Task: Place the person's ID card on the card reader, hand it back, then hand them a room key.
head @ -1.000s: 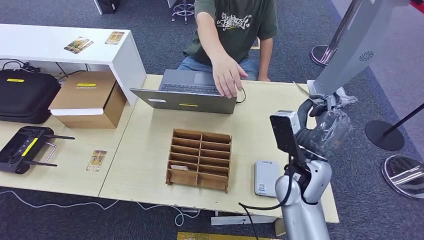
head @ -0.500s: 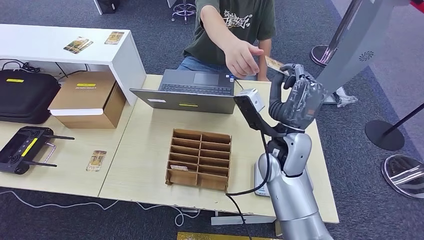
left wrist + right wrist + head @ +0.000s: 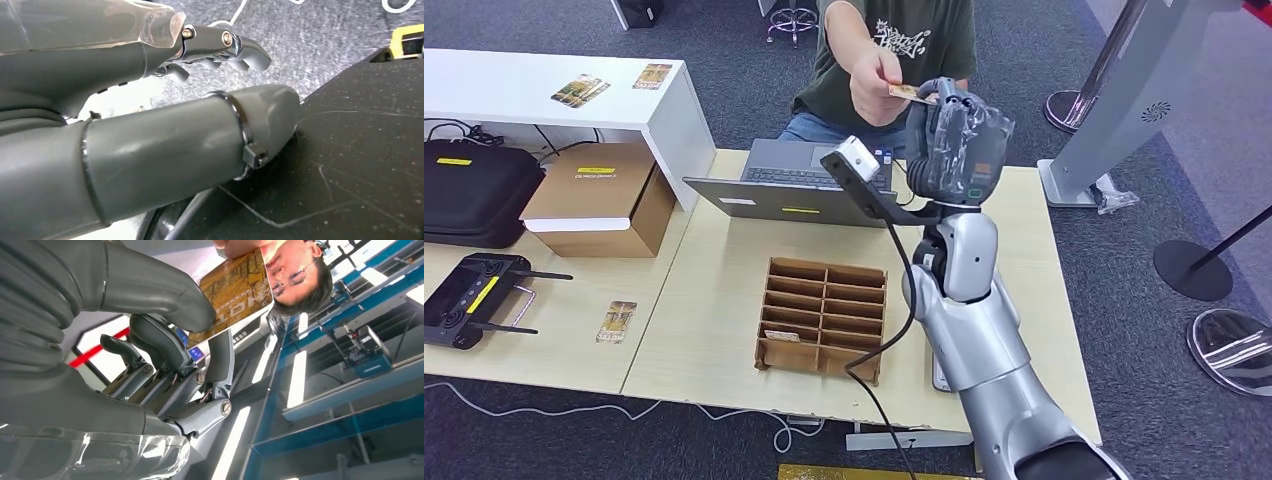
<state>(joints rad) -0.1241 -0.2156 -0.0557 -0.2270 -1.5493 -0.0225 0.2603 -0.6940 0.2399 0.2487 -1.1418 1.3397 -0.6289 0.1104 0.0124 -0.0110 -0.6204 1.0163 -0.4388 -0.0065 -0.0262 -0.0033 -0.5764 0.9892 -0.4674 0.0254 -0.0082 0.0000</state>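
- My left hand (image 3: 220, 42) hangs low by the body. Its fingers are loose and a little bent, and they hold nothing.
- The reader (image 3: 936, 376) lies at the near edge of the table (image 3: 714, 300), at 4 o'clock from the rack (image 3: 824, 318). My right arm covers most of it.
- One second ago my right hand (image 3: 954, 140) was already raised, at 3 o'clock of the table. It has now swung up and across to 12 o'clock, above the laptop (image 3: 809, 185).
- In the same time the person's hand (image 3: 874, 85) left the laptop and reached out to take the card (image 3: 911, 92) from me.
- In the right wrist view the card's edge sits between my thumb and fingers (image 3: 220, 355), with the thumb over one corner. I cannot tell if they press it.
- The person is holding the far end.
- I judge the task is at a handover to the person: make sure the pinch is open, then draw my hand back.
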